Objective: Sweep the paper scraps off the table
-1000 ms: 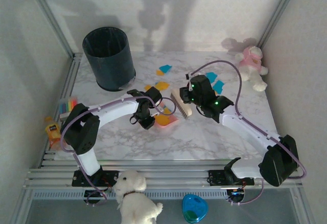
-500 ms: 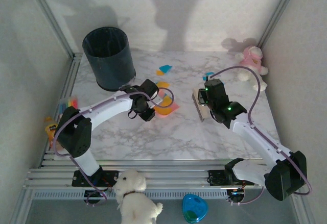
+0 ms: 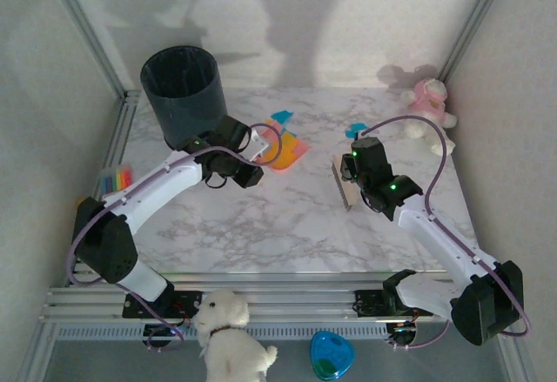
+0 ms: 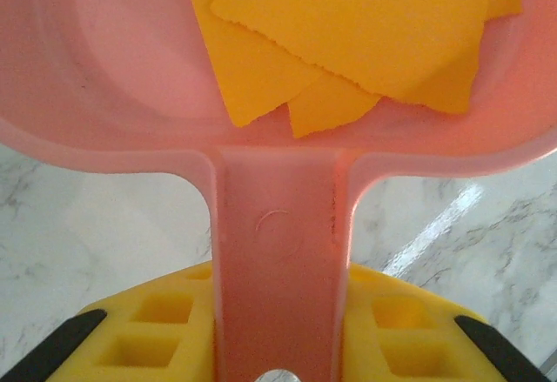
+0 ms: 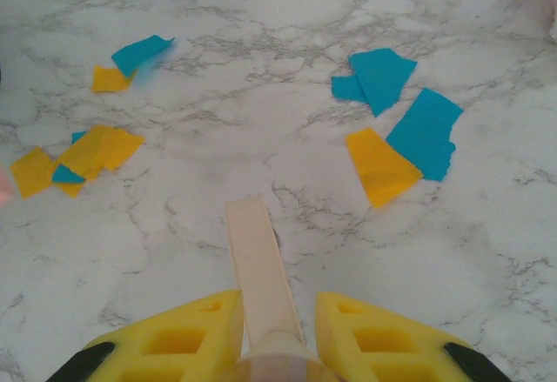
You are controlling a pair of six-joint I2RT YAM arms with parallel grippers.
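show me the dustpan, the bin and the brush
dustpan [image 4: 278, 251], left wrist view, on its pink handle
bin [image 3: 178, 125], top external view, on its dark outer wall
brush [image 5: 258, 264], right wrist view, on its cream body

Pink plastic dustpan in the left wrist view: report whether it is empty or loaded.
Loaded. Several overlapping orange-yellow paper scraps lie inside the pink plastic dustpan, just beyond its handle.
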